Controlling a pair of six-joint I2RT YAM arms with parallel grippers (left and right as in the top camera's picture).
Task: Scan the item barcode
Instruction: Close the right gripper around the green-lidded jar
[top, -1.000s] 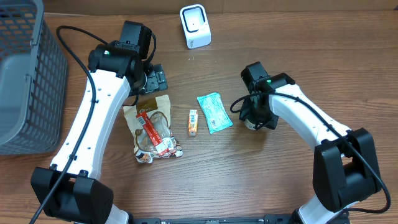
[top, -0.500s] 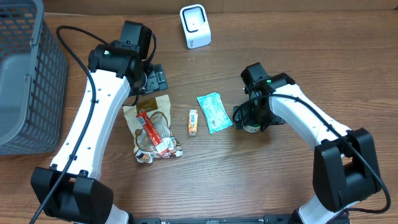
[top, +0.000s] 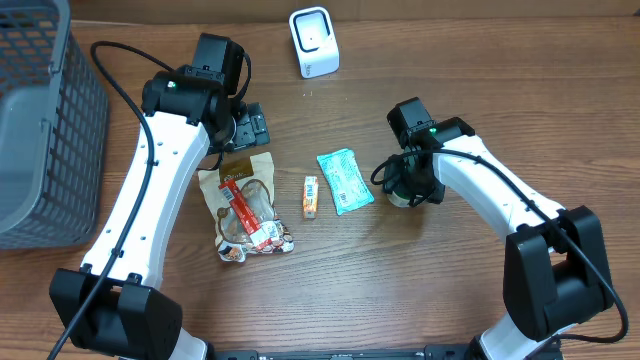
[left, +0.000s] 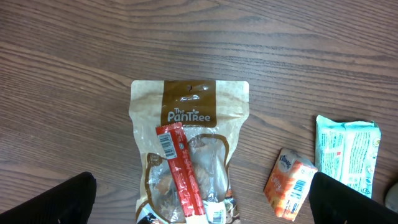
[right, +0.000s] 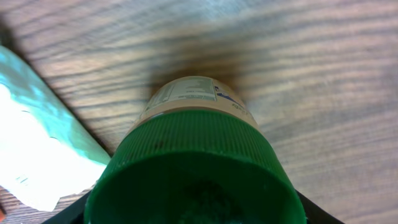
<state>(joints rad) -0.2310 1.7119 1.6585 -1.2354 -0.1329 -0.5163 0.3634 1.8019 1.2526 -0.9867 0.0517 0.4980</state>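
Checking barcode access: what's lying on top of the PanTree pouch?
A red stick packet lies lengthwise on the PanTree pouch, its barcode showing. The pouch front beneath it is mostly visible.

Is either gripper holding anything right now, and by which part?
Left gripper: nothing. Right gripper straddles the green cap of the bottle; clamped or not cannot be told.

A basket (top: 40, 130) is set at the bench's (top: 400, 300) left edge, a scanner (top: 314, 42) at its far edge. Mid-bench, pouch (top: 258, 185), box (top: 310, 197), packet (top: 345, 180) and bottle (right: 193, 162) are ranged left to right.
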